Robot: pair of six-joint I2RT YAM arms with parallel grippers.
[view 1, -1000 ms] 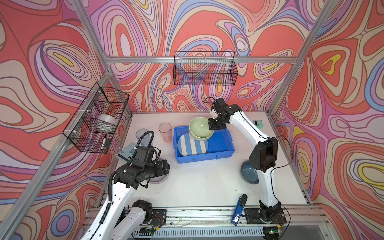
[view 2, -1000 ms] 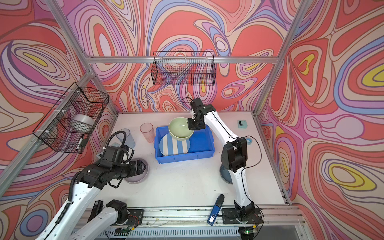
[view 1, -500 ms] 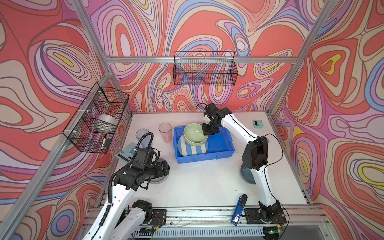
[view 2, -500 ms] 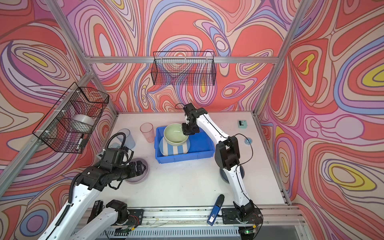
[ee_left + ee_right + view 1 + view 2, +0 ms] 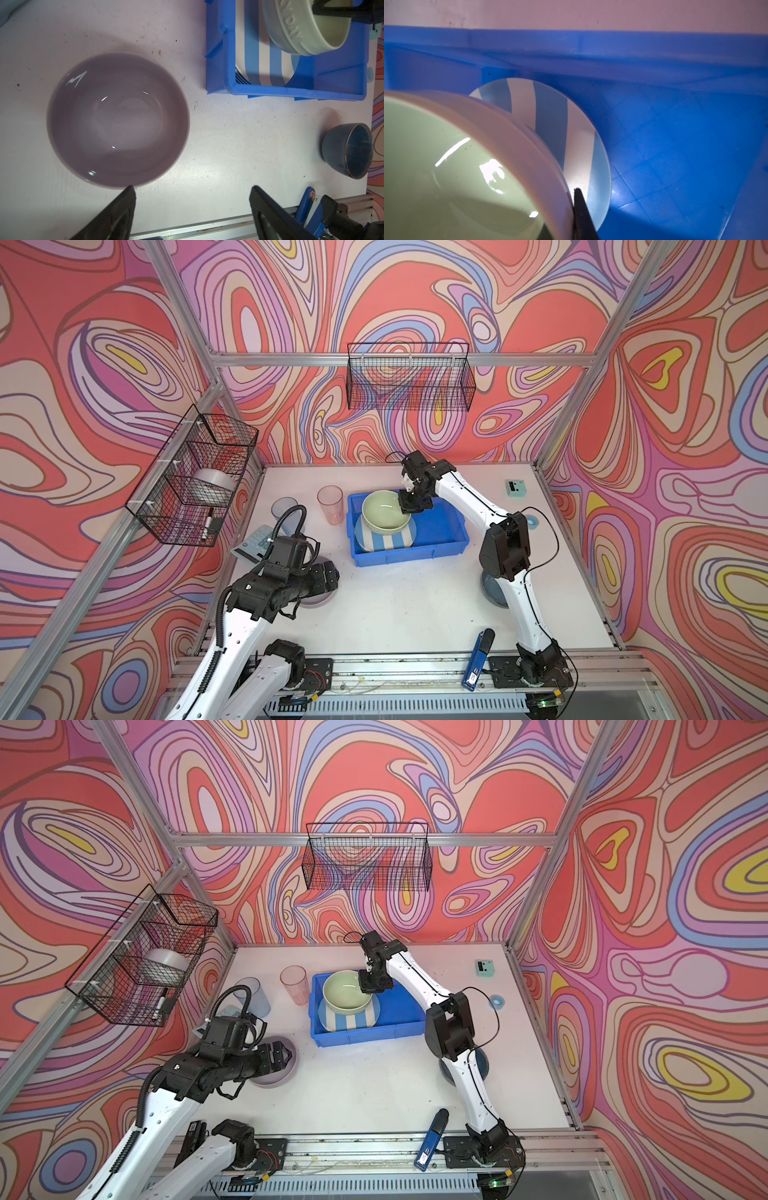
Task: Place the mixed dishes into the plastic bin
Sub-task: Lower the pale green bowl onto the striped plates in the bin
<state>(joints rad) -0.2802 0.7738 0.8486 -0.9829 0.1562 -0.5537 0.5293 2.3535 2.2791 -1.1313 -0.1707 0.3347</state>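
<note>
The bright blue rectangular plastic bin (image 5: 444,526) lies on the white counter (image 5: 407,605), its long axis running across both top views. In its left half one blue-and-white striped round plate (image 5: 386,543) lies flat. Over the plate the right tool (image 5: 408,508), pinched on the rim, holds one pale green bowl (image 5: 383,512), mouth up and slightly tilted. Front-left of the bin the left tool (image 5: 192,188) hangs wide open and empty by one lavender bowl (image 5: 118,120). One dark blue bowl (image 5: 347,150) sits front-right. Two upright cups, a translucent pink cup (image 5: 331,504) and a translucent grey-blue cup (image 5: 286,510), stand left of the bin.

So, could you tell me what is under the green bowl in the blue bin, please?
A striped plate lies under the green bowl, inside the bin. The bowl covers the plate's far part, so whether they touch cannot be seen.
</note>
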